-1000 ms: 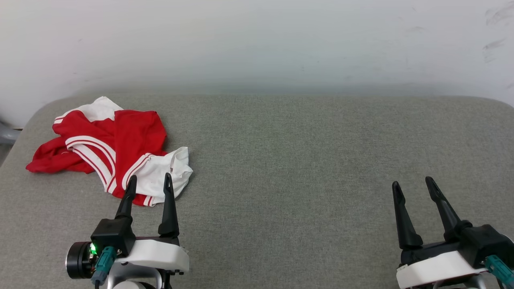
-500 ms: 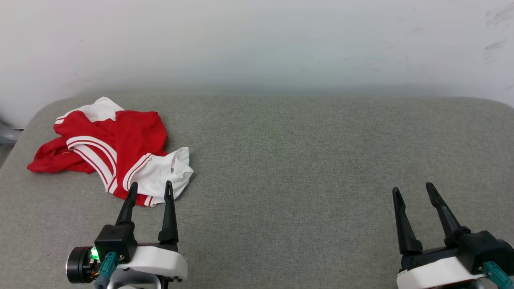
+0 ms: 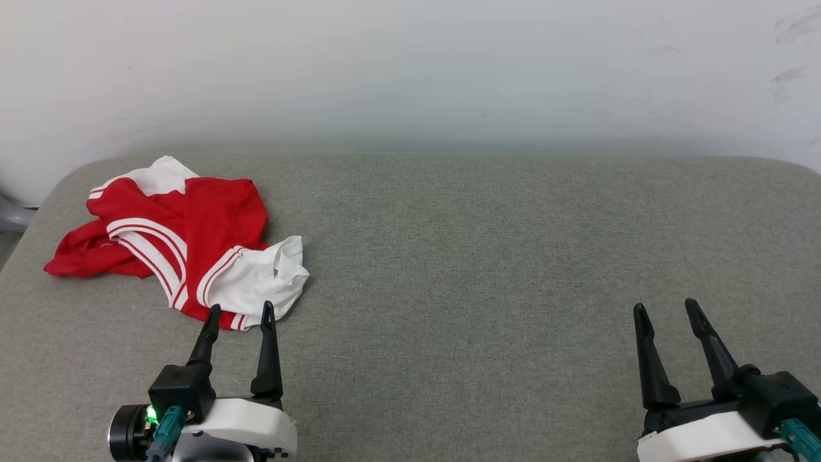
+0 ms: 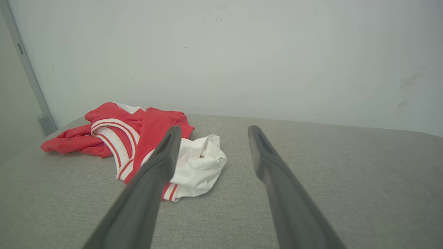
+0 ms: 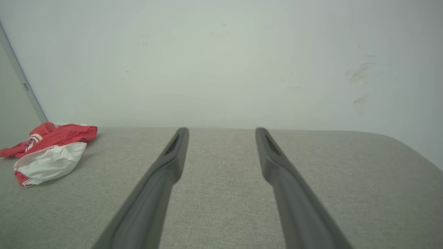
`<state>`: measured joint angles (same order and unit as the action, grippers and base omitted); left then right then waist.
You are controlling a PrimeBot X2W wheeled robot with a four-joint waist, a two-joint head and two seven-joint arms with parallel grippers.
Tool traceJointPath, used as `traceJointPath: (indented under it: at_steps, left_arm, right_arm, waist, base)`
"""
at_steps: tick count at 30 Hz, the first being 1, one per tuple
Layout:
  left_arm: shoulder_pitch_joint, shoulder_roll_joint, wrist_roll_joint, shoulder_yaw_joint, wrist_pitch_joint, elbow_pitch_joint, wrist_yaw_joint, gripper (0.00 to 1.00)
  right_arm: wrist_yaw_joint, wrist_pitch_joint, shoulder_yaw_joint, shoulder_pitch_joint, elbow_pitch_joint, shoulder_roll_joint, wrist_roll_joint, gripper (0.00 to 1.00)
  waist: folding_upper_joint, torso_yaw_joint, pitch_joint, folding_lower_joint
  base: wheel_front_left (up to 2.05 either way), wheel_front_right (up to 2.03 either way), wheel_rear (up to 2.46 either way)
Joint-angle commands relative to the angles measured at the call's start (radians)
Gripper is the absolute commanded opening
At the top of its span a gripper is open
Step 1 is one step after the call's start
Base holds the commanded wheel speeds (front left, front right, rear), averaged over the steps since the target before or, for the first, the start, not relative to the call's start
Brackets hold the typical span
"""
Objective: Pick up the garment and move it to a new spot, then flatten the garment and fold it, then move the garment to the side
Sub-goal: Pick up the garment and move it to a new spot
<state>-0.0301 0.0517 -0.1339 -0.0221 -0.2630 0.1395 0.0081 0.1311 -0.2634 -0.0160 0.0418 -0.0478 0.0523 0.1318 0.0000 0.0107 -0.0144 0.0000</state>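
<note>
The garment [image 3: 186, 240], a red shirt with white sleeves and red-and-white striped trim, lies crumpled at the far left of the grey padded surface [image 3: 462, 256]. In the left wrist view the garment [image 4: 138, 138] sits ahead and left of the fingers; the right wrist view catches the garment [image 5: 48, 155] at its far left. My left gripper [image 3: 240, 311] is open, its tips overlapping the garment's near white edge in the head view, with nothing between them. My right gripper [image 3: 666, 307] stands open over bare fabric at the lower right, far from the garment.
A pale wall [image 3: 410, 64] rises directly behind the surface. The surface's rounded left corner [image 3: 58, 186] lies close beside the garment, with a grey post [image 3: 9, 215] past it. Bare grey fabric stretches across the middle and right.
The left gripper has come down slightly; its tips still overlap the garment's white edge in the head view. The garment has not moved.
</note>
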Motion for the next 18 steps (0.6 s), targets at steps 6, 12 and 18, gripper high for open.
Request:
traceJointPath:
  at_steps: [6, 12, 18]
  left_arm:
    - [-0.004, -0.002, -0.002, -0.002, -0.003, -0.001, 0.002, 1.00]
    - [-0.004, -0.002, -0.002, -0.003, -0.003, -0.004, 0.004, 1.00]
    - [-0.013, -0.002, 0.004, -0.006, -0.003, -0.002, 0.009, 1.00]
  right_arm:
    - [-0.001, -0.002, 0.003, 0.006, -0.004, -0.004, 0.005, 1.00]
    - [-0.001, -0.002, 0.003, 0.008, -0.002, -0.004, 0.004, 1.00]
    - [-0.001, -0.002, 0.004, 0.008, 0.003, -0.004, -0.003, 1.00]
  waist:
    - [0.0000, 0.001, -0.001, 0.0000]
    - [0.0000, 0.005, 0.000, 0.0000]
    - [0.0000, 0.024, -0.003, 0.0000]
  base:
    - [0.00, 0.00, 0.00]
    - [0.00, 0.00, 0.00]
    - [0.00, 0.00, 0.00]
